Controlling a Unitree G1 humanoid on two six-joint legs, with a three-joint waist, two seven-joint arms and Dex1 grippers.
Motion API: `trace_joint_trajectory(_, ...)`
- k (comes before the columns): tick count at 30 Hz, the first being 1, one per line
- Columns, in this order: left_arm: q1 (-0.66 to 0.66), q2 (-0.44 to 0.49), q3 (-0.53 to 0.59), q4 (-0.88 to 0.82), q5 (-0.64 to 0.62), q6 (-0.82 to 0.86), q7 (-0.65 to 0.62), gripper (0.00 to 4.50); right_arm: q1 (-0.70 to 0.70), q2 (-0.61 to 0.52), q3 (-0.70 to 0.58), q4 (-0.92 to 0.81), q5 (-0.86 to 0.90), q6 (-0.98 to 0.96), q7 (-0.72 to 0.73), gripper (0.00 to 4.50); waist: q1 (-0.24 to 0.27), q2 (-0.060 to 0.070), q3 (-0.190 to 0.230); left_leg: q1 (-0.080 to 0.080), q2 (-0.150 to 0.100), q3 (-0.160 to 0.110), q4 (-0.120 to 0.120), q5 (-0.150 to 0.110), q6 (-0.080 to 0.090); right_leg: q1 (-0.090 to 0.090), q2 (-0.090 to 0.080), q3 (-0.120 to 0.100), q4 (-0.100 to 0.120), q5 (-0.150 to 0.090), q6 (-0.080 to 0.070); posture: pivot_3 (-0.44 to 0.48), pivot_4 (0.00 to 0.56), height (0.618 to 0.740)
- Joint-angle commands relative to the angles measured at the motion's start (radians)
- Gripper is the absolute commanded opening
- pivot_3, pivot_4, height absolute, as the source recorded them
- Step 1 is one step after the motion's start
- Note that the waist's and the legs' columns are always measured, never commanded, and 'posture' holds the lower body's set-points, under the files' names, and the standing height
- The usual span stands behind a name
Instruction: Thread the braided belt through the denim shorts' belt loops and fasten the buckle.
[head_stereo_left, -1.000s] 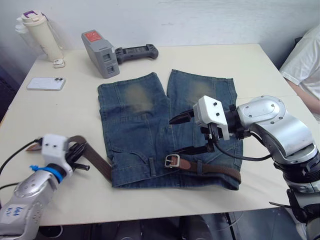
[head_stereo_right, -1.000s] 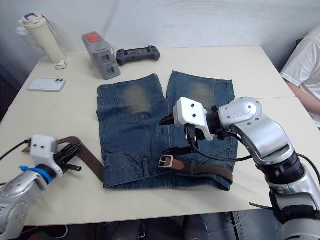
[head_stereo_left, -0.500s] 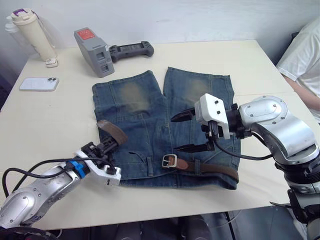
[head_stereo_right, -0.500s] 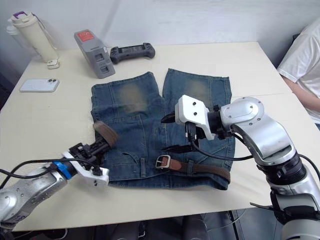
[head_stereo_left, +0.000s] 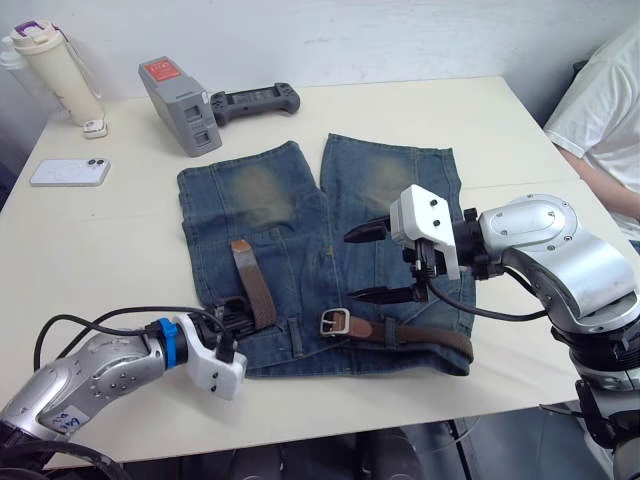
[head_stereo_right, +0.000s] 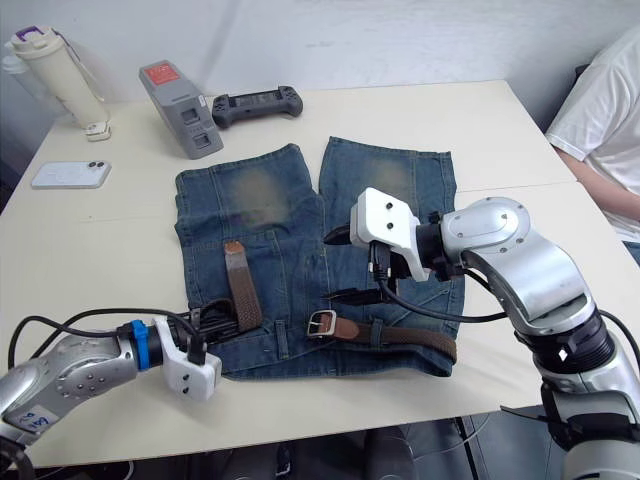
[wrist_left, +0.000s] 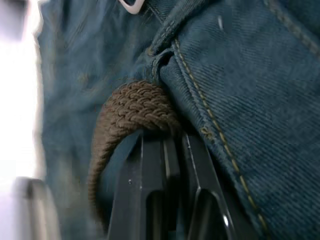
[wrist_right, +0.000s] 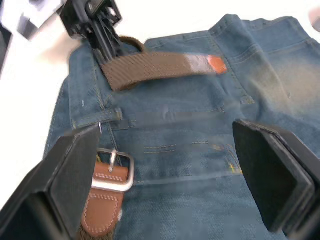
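Observation:
The denim shorts (head_stereo_left: 300, 220) lie flat with the waistband toward me. The braided belt (head_stereo_left: 425, 338) runs along the waistband's right half, and its silver buckle (head_stereo_left: 334, 322) lies near the middle, beside a belt loop (wrist_right: 95, 119). The belt's free end (head_stereo_left: 249, 283) lies folded up over the left leg, tan tip farthest from me. My left gripper (head_stereo_left: 232, 317) is at the waistband's left corner, shut on the belt's fold (wrist_left: 137, 102). My right gripper (head_stereo_left: 352, 266) hovers open well above the shorts, over the buckle, holding nothing.
At the table's far left are a grey box (head_stereo_left: 170, 90), a black controller (head_stereo_left: 250, 100), a white phone (head_stereo_left: 68, 172) and a cream bottle (head_stereo_left: 50, 55). A person in a white shirt (head_stereo_left: 600, 110) sits at the right edge.
My left gripper has carried the belt's free end from the table left of the shorts onto the left leg, then down to the waistband corner. My right gripper has barely moved.

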Motion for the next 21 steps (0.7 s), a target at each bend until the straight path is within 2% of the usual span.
trace_joint_trajectory(1,0.042,0.009,0.003,-0.021,-0.162,0.134,-0.166,0.01,0.001,-0.005,-0.019,-0.038,0.008,0.005,-0.009,4.5,0.0,0.0,0.0,0.0,0.0,0.0,0.0,0.0,0.0,0.0,0.0,0.0,0.0,0.0,0.0,0.0,0.15,0.74)
trace_joint_trajectory(4,0.088,-0.035,0.089,-0.086,-0.526,0.463,-0.248,0.01,0.0,-0.001,-0.02,-0.038,0.009,0.005,-0.013,4.5,-0.004,0.0,0.0,0.001,0.001,0.001,0.0,0.0,-0.001,0.0,0.001,0.001,0.0,0.0,0.0,0.0,0.15,0.74)
trace_joint_trajectory(7,0.101,-0.052,0.153,-0.118,-0.692,0.632,-0.302,0.01,0.0,0.0,-0.018,-0.036,0.006,0.001,-0.013,4.5,-0.004,0.0,0.0,0.001,0.002,0.001,0.0,0.0,-0.001,0.0,0.002,0.001,0.001,0.0,0.0,0.0,0.15,0.74)
trace_joint_trajectory(9,0.103,-0.05,0.189,-0.128,-0.74,0.699,-0.328,0.01,-0.003,0.003,-0.016,-0.034,0.005,-0.001,-0.015,4.5,-0.003,0.0,0.0,0.001,0.002,0.001,0.001,0.0,-0.001,0.0,0.002,0.001,0.001,0.0,0.0,0.0,0.15,0.74)
trace_joint_trajectory(10,0.103,-0.051,0.206,-0.133,-0.761,0.726,-0.339,0.84,-0.004,0.003,-0.015,-0.034,0.005,-0.002,-0.015,4.5,-0.003,0.0,0.0,0.001,0.002,0.001,0.001,0.0,-0.001,0.0,0.002,0.001,0.001,0.0,0.0,0.0,0.15,0.74)
trace_joint_trajectory(11,0.103,-0.054,0.219,-0.138,-0.777,0.75,-0.347,1.01,-0.004,0.004,-0.015,-0.033,0.005,-0.002,-0.015,4.5,-0.001,0.0,0.0,0.001,0.002,0.001,0.001,0.0,-0.001,0.0,0.002,0.001,0.001,0.0,0.0,0.0,0.15,0.74)
trace_joint_trajectory(14,0.095,-0.045,0.303,-0.13,-0.865,0.834,-0.389,2.35,-0.004,0.004,-0.015,-0.03,0.003,-0.007,-0.014,4.5,0.0,0.0,0.0,0.001,0.002,0.001,0.001,0.0,-0.001,0.0,0.002,0.001,0.0,0.0,0.0,0.0,0.15,0.74)
trace_joint_trajectory(18,0.085,-0.01,0.448,-0.106,-1.054,1.032,-0.46,4.12,-0.004,0.002,-0.014,-0.028,0.001,-0.011,-0.012,4.5,0.0,0.0,0.0,0.001,0.002,0.001,0.001,0.0,-0.001,0.0,0.003,0.001,0.001,0.0,-0.001,0.0,0.15,0.74)
trace_joint_trajectory(19,0.081,0.003,0.475,-0.101,-1.1,1.085,-0.476,4.39,-0.003,0.002,-0.014,-0.027,0.001,-0.012,-0.012,4.5,0.0,0.0,0.0,0.001,0.002,0.001,0.001,0.0,-0.002,0.0,0.003,0.001,0.001,0.0,-0.001,0.0,0.15,0.74)
trace_joint_trajectory(21,0.064,0.02,0.514,-0.089,-1.159,1.162,-0.492,4.39,-0.003,0.003,-0.014,-0.026,0.0,-0.013,-0.012,4.5,0.0,0.0,0.0,0.001,0.002,0.001,0.001,0.0,-0.002,0.0,0.003,0.001,0.001,0.0,-0.001,0.0,0.15,0.74)
